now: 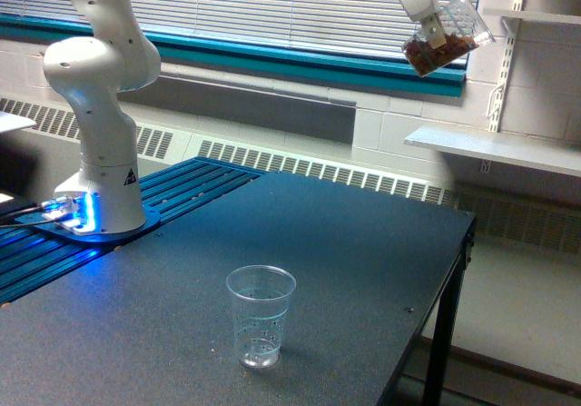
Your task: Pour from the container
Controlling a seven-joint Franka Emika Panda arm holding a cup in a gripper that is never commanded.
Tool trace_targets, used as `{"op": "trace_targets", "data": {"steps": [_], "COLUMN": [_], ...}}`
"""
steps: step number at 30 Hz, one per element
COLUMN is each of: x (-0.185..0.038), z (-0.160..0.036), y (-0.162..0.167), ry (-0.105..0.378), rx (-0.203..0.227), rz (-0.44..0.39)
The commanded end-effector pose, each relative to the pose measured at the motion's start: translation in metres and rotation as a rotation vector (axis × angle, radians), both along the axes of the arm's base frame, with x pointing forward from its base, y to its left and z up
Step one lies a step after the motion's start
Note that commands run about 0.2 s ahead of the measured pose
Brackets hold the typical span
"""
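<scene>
My gripper (434, 32) pinches the clear plastic tumbler of brown nut-like pieces (447, 41), held high and tilted, well apart from the empty clear tapered cup (260, 316) awaiting on the dark table (363, 242).

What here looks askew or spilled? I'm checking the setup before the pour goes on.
The container is held tilted high at the exterior view's upper right, far from the cup, which stands upright and empty on the table. Its brown pieces sit in its lower end. Nothing looks spilled on the table.
</scene>
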State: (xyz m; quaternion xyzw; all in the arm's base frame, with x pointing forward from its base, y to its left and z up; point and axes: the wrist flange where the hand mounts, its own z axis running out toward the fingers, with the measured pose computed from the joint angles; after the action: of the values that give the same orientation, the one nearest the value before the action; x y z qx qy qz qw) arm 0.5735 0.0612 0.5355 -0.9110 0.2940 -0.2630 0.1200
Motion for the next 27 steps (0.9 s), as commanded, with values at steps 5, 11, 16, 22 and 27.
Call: {"op": "trace_targets", "data": {"steps": [5, 11, 16, 22, 27], "x": [-0.009, -0.016, -0.025, -0.038, -0.047], "z": [0.006, -0.003, -0.016, -0.033, -0.047], "y": [0.008, -0.007, -0.023, -0.041, -0.052], "ry": [-0.037, -0.045, -0.046, -0.033, -0.026], "rx": [-0.134, -0.22, -0.269, -0.295, -0.322], "rz": [0.039, 0.04, 0.014, -0.07, -0.116]}}
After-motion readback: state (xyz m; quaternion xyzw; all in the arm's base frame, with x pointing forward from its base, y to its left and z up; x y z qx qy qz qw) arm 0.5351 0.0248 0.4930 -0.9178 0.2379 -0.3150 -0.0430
